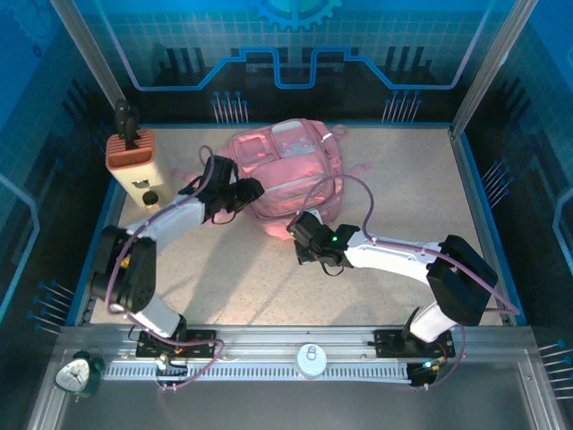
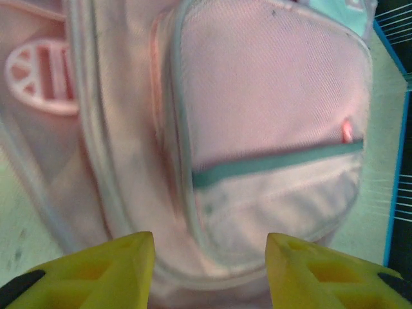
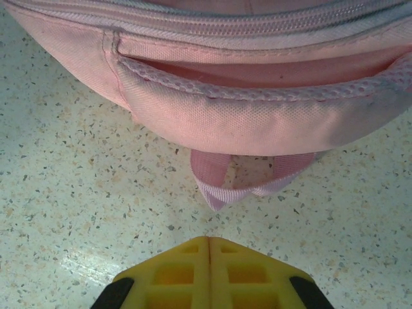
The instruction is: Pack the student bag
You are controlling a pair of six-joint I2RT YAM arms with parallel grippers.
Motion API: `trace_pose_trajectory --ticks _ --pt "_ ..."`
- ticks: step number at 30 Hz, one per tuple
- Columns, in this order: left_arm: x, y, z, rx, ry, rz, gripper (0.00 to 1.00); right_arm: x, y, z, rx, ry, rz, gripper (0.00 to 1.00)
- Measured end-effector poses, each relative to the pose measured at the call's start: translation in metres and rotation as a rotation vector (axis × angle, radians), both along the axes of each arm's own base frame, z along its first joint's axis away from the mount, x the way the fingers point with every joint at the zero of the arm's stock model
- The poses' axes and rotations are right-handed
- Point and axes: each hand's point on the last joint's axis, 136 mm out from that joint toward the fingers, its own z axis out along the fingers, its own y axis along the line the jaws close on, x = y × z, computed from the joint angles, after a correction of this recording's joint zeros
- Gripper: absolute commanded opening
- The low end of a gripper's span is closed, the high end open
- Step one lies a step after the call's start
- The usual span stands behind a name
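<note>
Left gripper (image 2: 209,251) is standing open, yellow fingers (image 2: 103,270) apart with nothing between them. It's hovering at the left flank of the student bag (image 2: 122,148) and facing the front pocket (image 2: 270,96) with its teal zip line (image 2: 277,161). I can't tell if it's touching fabric. Right gripper (image 3: 209,243) is sitting fully closed on nothing, fingers pressed together, low over the table (image 3: 77,193). It's pointing at the bag's near edge, where a webbing loop (image 3: 235,190) is sticking out from under an open-mouthed slip pocket (image 3: 257,116), a gap of bare table between. From the top camera I'm seeing the bag lying flat, pockets up, mid-table toward the far side, one gripper at its left, one at its near edge. I'm judging it light, soft and floppy: the fabric will be sagging and bunching rather than holding shape, so a plain push will likely be dragging it across the speckled top. Best holds, I'm guessing, are the webbing loop or a pinch on the slip pocket's stitched lip; the flat front panel is giving nothing to pinch. For unzipping, I'm thinking one gripper pinning fabric while the other is pulling. Zipper pulls are too blurred here to place. A tan holder (image 1: 130,152) is standing far left, well apart from the bag.
</note>
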Motion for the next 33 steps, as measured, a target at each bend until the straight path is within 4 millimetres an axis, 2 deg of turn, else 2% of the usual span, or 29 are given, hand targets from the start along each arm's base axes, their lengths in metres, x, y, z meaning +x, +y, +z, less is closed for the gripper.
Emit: trace_pose_trajectory --ticks 5,8,12,18,23,28,33 --pt "-0.045 -0.011 0.004 -0.060 0.016 0.039 0.59 -0.005 -0.007 0.000 0.013 -0.004 -0.006 0.00" --pt "-0.069 -0.034 -0.004 -0.095 0.048 0.045 0.59 -0.009 -0.012 -0.005 0.019 -0.004 -0.011 0.00" --pt "-0.083 -0.060 -0.011 -0.136 0.082 0.075 0.60 -0.013 -0.016 -0.011 0.012 0.007 -0.013 0.00" --pt "-0.066 -0.069 -0.019 -0.150 0.093 0.168 0.58 -0.011 -0.015 -0.010 0.022 -0.001 -0.016 0.00" --pt "-0.043 -0.076 -0.001 -0.165 0.049 0.214 0.62 0.004 -0.031 -0.005 0.021 -0.007 -0.062 0.00" --pt "-0.016 -0.090 0.011 -0.190 0.039 0.251 0.64 0.037 -0.060 0.025 0.072 -0.059 -0.156 0.00" --pt "-0.005 -0.096 -0.009 -0.181 0.101 0.303 0.65 0.061 -0.092 0.053 0.119 -0.118 -0.236 0.00"
